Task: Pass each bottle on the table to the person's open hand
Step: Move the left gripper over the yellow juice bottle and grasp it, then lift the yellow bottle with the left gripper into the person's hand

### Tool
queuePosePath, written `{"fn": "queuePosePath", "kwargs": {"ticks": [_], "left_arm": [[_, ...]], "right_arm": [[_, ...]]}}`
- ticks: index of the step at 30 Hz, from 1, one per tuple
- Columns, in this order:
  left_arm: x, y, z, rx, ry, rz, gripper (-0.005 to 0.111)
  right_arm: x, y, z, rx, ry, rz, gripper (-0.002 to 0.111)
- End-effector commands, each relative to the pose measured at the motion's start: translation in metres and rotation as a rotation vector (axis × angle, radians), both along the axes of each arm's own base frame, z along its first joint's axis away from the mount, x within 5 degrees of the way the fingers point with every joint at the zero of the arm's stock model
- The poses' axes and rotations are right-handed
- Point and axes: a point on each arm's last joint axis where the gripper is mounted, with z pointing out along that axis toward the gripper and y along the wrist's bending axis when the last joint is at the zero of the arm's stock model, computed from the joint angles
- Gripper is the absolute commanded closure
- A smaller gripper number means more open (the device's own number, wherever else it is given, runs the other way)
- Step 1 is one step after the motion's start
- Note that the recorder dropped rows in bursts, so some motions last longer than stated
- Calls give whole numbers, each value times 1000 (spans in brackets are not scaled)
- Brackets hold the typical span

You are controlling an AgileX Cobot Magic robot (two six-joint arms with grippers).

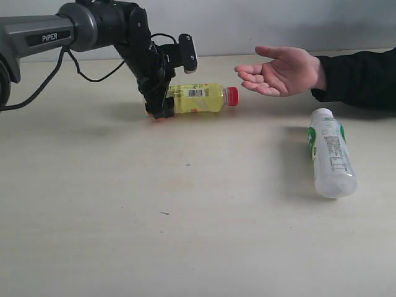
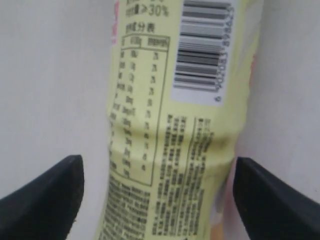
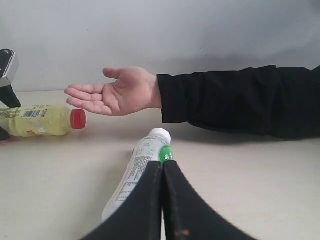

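Observation:
The yellow bottle [image 1: 198, 99] lies on its side on the table [image 1: 185, 223], its red cap toward the person's open hand [image 1: 278, 71]. My left gripper [image 1: 159, 105] straddles the bottle's base end. In the left wrist view its label [image 2: 175, 125] fills the space between the fingers of the left gripper [image 2: 157, 165], which is open with a gap on each side. The milky-white bottle [image 1: 331, 154] with the green-white label lies on its side at the right. My right gripper [image 3: 162, 165] is shut and empty well away from it [image 3: 137, 175]. The two clear bottles are out of view.
The person's black-sleeved forearm [image 1: 359, 77] reaches in from the right, held above the back of the table. A pale wall [image 1: 260, 25] stands behind. The left arm's cable [image 1: 93, 74] hangs over the table's back left.

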Motion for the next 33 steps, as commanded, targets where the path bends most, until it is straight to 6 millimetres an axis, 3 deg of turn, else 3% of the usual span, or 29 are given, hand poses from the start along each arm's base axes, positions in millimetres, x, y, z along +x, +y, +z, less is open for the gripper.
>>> {"fn": "queuePosePath", "kwargs": {"ticks": [1,5,11,13,14,21,33], "left_arm": [[4,1,-7,2,-20,2,29],[4,1,-13,10,-9,1,39],[3,2,-15,21,3,-1,80],[2,3,-16,35,22,-1,101],[1,4,-15,36,27,9,106],[-1,8,15,13,22,136,107],[-15,18,91,-104,20,438,107]], "right_arm": [[0,0,-1,3,-1,0,108],[0,0,-1,3,-1,0,108],[0,0,-1,3,-1,0,108],[0,0,-1,3,-1,0,108],[0,0,-1,3,-1,0,108],[0,0,-1,3,-1,0,108],[0,0,-1,3,-1,0,108]]}}
